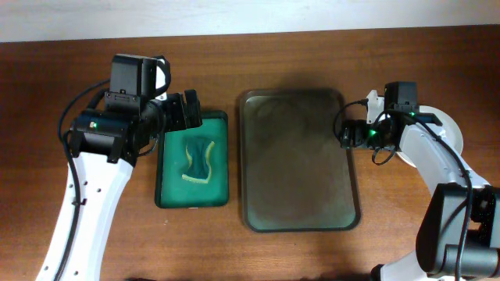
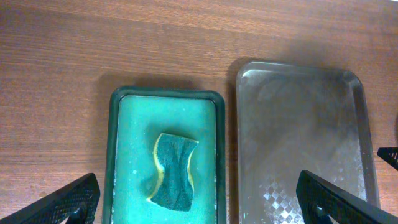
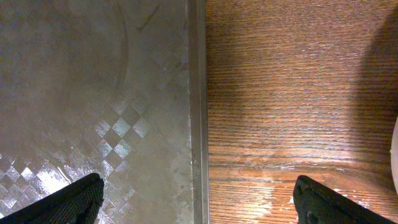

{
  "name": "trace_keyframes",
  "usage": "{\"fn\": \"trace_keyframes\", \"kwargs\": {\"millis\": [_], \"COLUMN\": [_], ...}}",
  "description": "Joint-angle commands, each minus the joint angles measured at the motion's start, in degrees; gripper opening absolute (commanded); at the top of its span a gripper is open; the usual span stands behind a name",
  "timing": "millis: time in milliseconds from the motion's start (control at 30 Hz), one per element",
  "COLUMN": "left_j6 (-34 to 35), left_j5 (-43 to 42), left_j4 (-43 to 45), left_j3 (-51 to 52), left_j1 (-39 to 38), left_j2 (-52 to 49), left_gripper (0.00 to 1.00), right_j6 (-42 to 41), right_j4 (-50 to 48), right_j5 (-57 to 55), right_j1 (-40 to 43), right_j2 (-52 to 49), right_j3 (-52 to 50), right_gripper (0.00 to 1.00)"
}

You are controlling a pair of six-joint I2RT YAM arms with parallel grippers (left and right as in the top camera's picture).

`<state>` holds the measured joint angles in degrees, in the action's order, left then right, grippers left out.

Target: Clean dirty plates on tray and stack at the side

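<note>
No readable text, label, brand, number or sign shows in any of the three views.

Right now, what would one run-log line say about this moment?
tray: bare | plates: beside tray, right side | sponge: in green tray | left gripper: open | right gripper: open

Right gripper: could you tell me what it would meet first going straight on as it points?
Probably the rim of the tray: the right gripper is centred over it, tray one side, table the other; depth unclear.
</note>
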<state>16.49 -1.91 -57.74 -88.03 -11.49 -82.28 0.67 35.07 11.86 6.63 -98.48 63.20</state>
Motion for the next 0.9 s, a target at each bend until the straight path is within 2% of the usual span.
{"fn": "trace_keyframes", "kwargs": {"millis": [0, 200, 267, 467, 600, 833, 867], "left_j6": [-0.3, -0.3, -0.3, -0.3, -0.3, -0.3, -0.3], "left_j5": [0.2, 0.2, 0.2, 0.2, 0.2, 0.2, 0.2], "left_j4": [0.0, 0.0, 0.0, 0.0, 0.0, 0.0, 0.0], "left_j3": [-0.1, -0.1, -0.1, -0.1, -0.1, -0.1, -0.1], "left_j1": [0.2, 0.2, 0.2, 0.2, 0.2, 0.2, 0.2], "left_j2": [-0.1, -0.1, -0.1, -0.1, -0.1, -0.1, -0.1], "left_gripper": [0.99, 1.00, 0.99, 0.99, 0.99, 0.99, 0.99], "right_j6": [0.6, 0.6, 0.6, 0.6, 0.6, 0.6, 0.6], "right_j4": [0.0, 0.0, 0.0, 0.0, 0.0, 0.1, 0.0], "right_j5": [-0.5, -0.5, -0.5, -0.5, -0.5, -0.5, -3.8], "right_j1": [-0.2, -0.2, -0.2, -0.2, -0.2, -1.8, -3.0], "right_j2": [-0.5, -0.1, 3.8, 25.9, 45.1, 64.1, 65.5], "right_j3": [-0.2, -0.2, -0.2, -0.2, -0.2, -0.2, -0.2], "right_gripper": [0.99, 0.98, 0.98, 0.98, 0.99, 0.98, 0.98]}}
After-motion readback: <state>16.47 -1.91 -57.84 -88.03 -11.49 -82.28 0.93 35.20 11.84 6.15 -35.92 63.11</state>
